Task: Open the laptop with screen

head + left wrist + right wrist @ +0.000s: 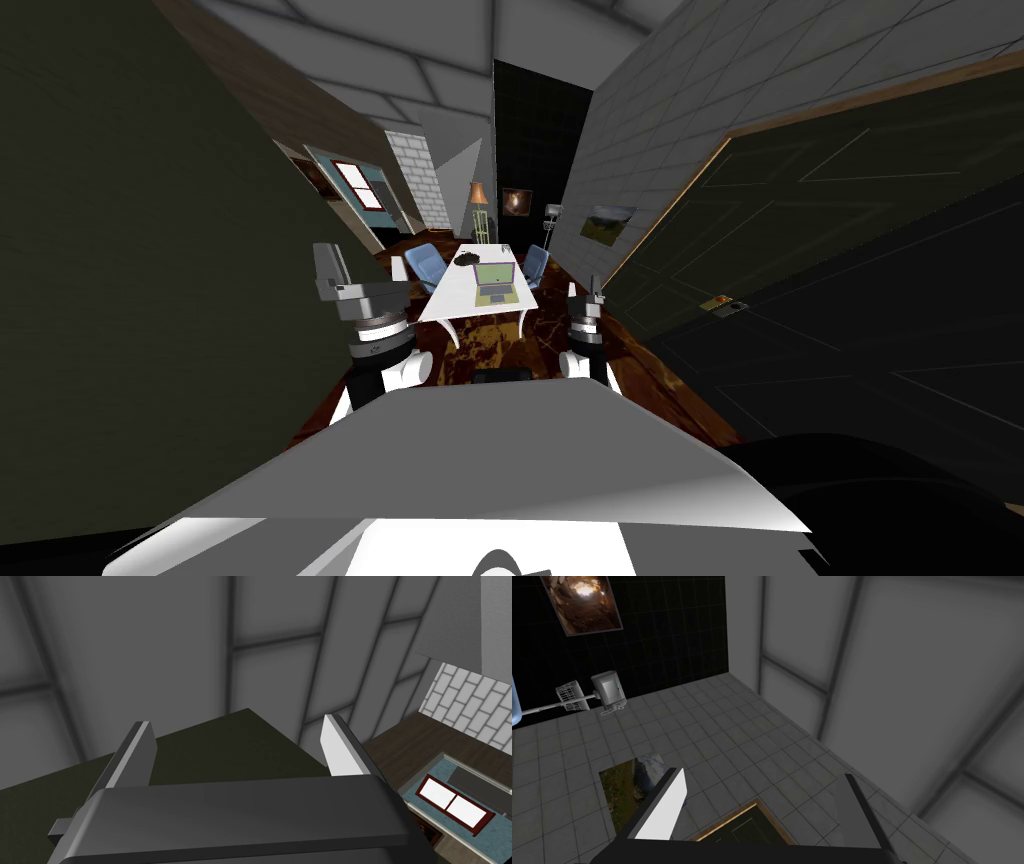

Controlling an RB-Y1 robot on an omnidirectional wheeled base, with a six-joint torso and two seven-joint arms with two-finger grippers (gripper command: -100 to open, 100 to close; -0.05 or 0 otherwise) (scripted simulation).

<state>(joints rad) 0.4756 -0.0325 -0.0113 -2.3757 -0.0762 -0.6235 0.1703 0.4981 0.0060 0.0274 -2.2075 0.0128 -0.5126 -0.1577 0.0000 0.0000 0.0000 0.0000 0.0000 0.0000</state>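
The step in hand looks like the approach, with no reaching begun. The laptop (495, 282) sits far ahead on a white table (452, 302) at the end of a narrow stretch of dark reddish floor (500, 345), well apart from both arms. Its lid appears to stand up already, showing a green screen above the keyboard, though at this range I cannot tell how far back it leans. A small dark object (466, 258) lies on the table just behind it, and blue chairs (425, 265) stand at the table's sides. The left gripper (236, 726) is raised and pointing away from the table, its two fingers (340, 748) spread wide with nothing between them. The right gripper (764, 772) is likewise lifted, its fingers (662, 808) wide apart and empty. A dark door (850, 230) runs close along my right side. By my reckoning the next move calls for driving the base straight forward between the door and the dark wall on my left until the table's near edge is within reach. After that, one arm should come down and turn toward the lid's top edge, so the lid's angle can be checked from close by and pushed back if needed
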